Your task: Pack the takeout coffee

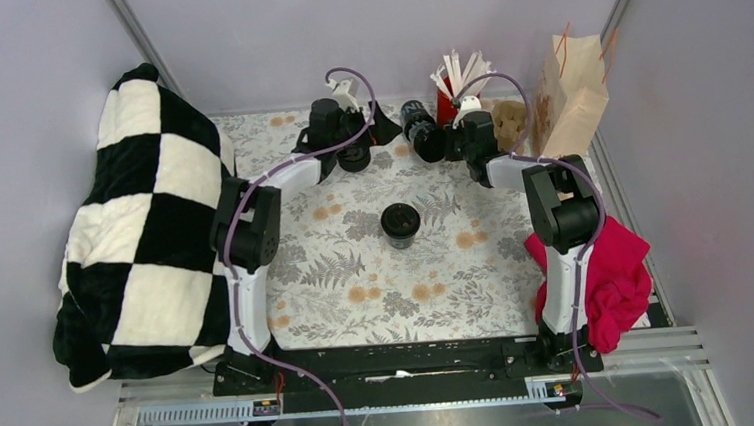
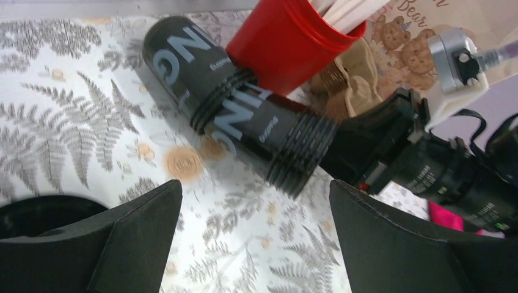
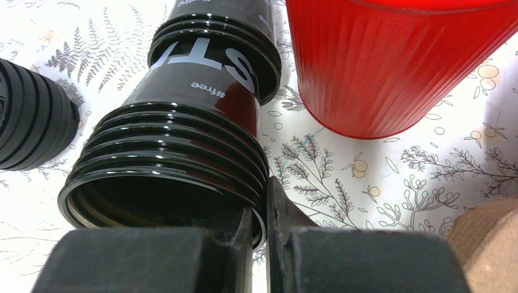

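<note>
The takeout coffee (image 1: 399,222), a small black cup with a round black lid, stands alone at the middle of the table, away from both grippers. My right gripper (image 1: 445,140) is at the back, shut on the rim of a stack of black paper cups (image 1: 417,125) that lies on its side. In the right wrist view one finger (image 3: 247,229) is inside the stack's (image 3: 183,140) open mouth and one is outside. My left gripper (image 1: 356,139) is open and empty at the back centre, its jaws (image 2: 253,186) wide apart facing the lying stack (image 2: 232,104).
A red cup of white sticks (image 1: 453,95) stands just right of the stack. A brown pulp carrier (image 1: 510,118) and a tall paper bag (image 1: 575,89) are at the back right. A ribbed black stack (image 3: 30,128) lies by my left gripper. A checkered blanket (image 1: 144,229) lies left and a red cloth (image 1: 603,277) right.
</note>
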Robot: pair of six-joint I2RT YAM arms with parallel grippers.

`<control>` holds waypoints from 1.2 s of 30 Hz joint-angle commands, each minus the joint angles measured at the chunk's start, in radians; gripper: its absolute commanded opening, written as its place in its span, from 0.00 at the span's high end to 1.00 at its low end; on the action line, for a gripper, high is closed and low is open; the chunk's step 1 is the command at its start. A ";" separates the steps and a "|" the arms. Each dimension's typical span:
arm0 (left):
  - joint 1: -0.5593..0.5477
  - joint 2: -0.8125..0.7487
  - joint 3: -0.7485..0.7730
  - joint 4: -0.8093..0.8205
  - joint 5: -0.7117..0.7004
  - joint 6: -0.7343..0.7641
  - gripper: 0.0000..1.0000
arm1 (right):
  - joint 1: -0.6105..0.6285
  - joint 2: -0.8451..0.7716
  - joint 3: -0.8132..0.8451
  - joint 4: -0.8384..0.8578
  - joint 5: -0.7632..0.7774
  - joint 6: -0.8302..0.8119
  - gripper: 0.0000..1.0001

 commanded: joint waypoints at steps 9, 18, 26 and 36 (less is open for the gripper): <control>-0.007 0.293 0.308 0.236 0.083 -0.017 0.09 | -0.005 0.021 0.022 0.132 -0.017 -0.043 1.00; -0.032 0.446 0.406 0.381 0.040 -0.140 0.16 | -0.005 -0.005 -0.039 0.157 0.008 -0.036 1.00; -0.054 0.409 0.334 0.423 -0.035 -0.083 0.17 | -0.009 -0.111 -0.103 0.085 0.038 0.019 1.00; -0.082 0.332 0.260 0.303 -0.195 0.134 0.19 | -0.010 -0.369 -0.289 -0.022 0.113 0.120 1.00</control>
